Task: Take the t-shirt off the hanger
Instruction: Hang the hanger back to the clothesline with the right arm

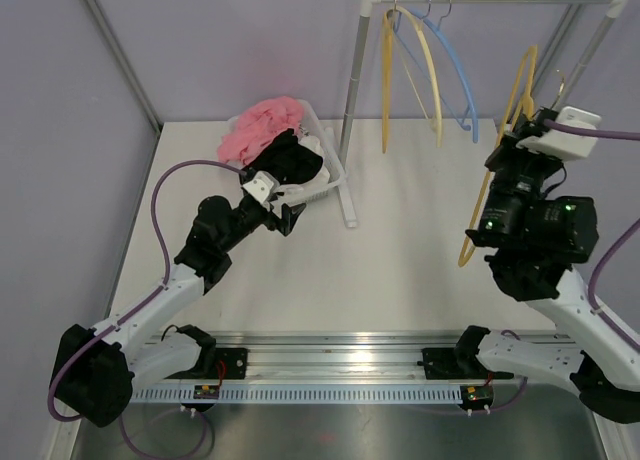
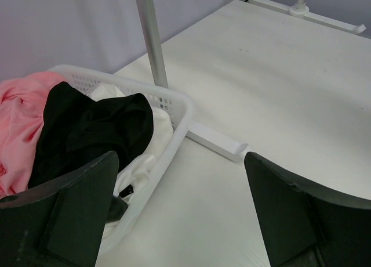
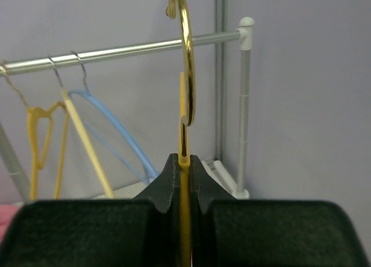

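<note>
White table (image 1: 400, 260), left claw (image 2: 179, 162) gaping empty by laundry basket (image 2: 177, 107), right claw (image 3: 184, 162) clamped on yellow hanger (image 3: 188, 58).

Bright, even overhead light in the top view: the tabletop (image 1: 400, 240) is close to washed out, there are only faint soft shadows under the arms, and a hard white glare comes off the metal rail (image 1: 350, 360) at 6 o'clock. In the left wrist view the tabletop blows out toward 1 o'clock, while the left hand (image 2: 181, 186) at 6 o'clock sits dark and soft-edged. Over on the right wrist, the right hand (image 3: 183, 162) is a blurred black mass at 6 o'clock, with a crisp glint down the gold hanger (image 3: 186, 64).
</note>
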You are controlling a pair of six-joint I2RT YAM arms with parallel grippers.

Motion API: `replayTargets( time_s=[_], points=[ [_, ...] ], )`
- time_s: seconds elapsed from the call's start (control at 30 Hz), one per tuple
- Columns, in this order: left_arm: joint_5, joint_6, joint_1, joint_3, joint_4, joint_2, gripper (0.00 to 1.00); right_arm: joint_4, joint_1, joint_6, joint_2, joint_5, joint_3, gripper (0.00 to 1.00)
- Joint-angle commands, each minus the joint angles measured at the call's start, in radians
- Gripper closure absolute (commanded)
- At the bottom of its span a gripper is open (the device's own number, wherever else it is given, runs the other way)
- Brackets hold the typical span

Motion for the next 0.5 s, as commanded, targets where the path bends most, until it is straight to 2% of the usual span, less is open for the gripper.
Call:
replayTargets(
  time_s=[0.0, 0.03, 0.07, 0.1, 0.13, 0.23, 0.3, 0.33, 0.47],
  points=[
    [-0.018, 0.016, -0.006, 0.001, 0.047, -0.008, 0.07, -0.007, -0.103, -0.025, 0.035, 0.043, 0.033, 1.0],
    [-0.018, 0.018, -0.009, 0.001, 0.045, -0.007, 0.06, -0.147, -0.143, 0.088, 0.036, -0.01, 0.061, 1.0],
    [-0.015, 0.016, -0.011, 0.001, 0.044, -0.008, 0.06, -0.434, -0.247, 0.331, 0.041, -0.058, 0.129, 1.0],
    [-0.014, 0.018, -0.011, 0.003, 0.042, -0.007, 0.06, -0.539, -0.296, 0.411, 0.06, -0.105, 0.156, 1.0],
    [-0.011, 0.021, -0.011, 0.003, 0.036, -0.007, 0.06, -0.592, -0.374, 0.463, 0.076, -0.144, 0.177, 1.0],
    [-0.012, 0.019, -0.014, 0.001, 0.036, -0.01, 0.06, -0.61, -0.442, 0.474, 0.143, -0.171, 0.199, 1.0],
    [-0.012, 0.024, -0.015, 0.0, 0.034, -0.013, 0.06, -0.78, -0.53, 0.607, 0.195, -0.277, 0.28, 1.0],
    [-0.012, 0.024, -0.015, 0.0, 0.034, -0.013, 0.06, -0.828, -0.56, 0.65, 0.215, -0.399, 0.309, 1.0],
    [-0.006, 0.027, -0.017, -0.005, 0.028, -0.017, 0.06, -0.955, -0.675, 0.723, 0.333, -0.515, 0.438, 1.0]
  ],
)
